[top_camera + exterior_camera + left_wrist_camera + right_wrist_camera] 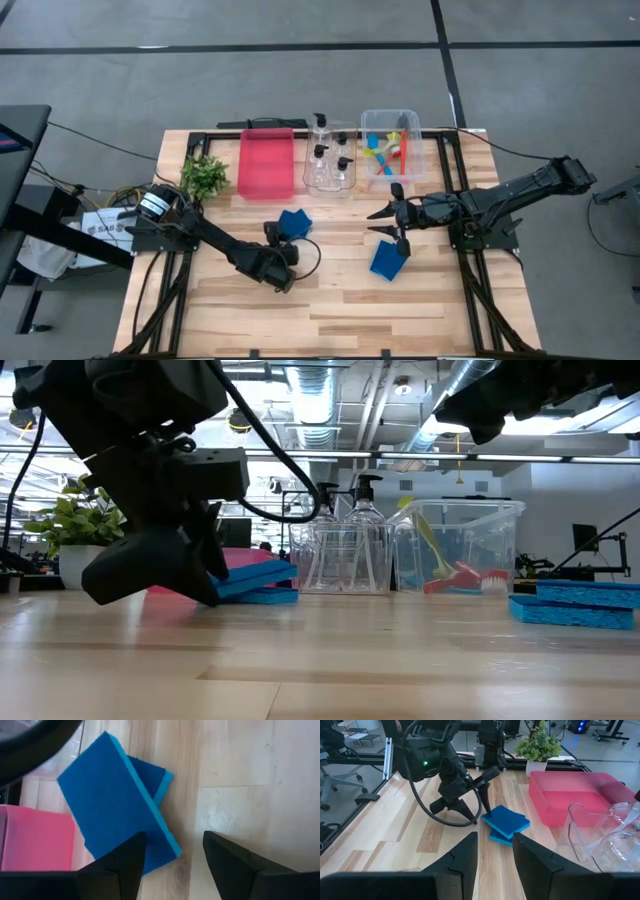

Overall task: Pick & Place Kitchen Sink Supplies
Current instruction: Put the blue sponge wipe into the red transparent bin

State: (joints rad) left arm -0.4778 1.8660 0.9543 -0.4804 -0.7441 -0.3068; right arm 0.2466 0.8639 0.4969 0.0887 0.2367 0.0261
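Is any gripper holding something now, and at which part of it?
Nothing is held. The left gripper stands open beside the stacked blue sponges; the right gripper is empty.

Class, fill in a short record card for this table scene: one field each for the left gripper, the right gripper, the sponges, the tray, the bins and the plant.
left gripper: open, fingers at the edge of the stacked sponges
right gripper: empty, above the table near the second sponge stack
stacked sponges: two blue ones overlapping, skewed, in front of the red tray
second sponge stack: two blue ones, on the right of the table
red tray: nothing seen in it
bottle bin: clear, holds pump bottles
brush bin: clear, holds coloured brushes
plant: beside the tray
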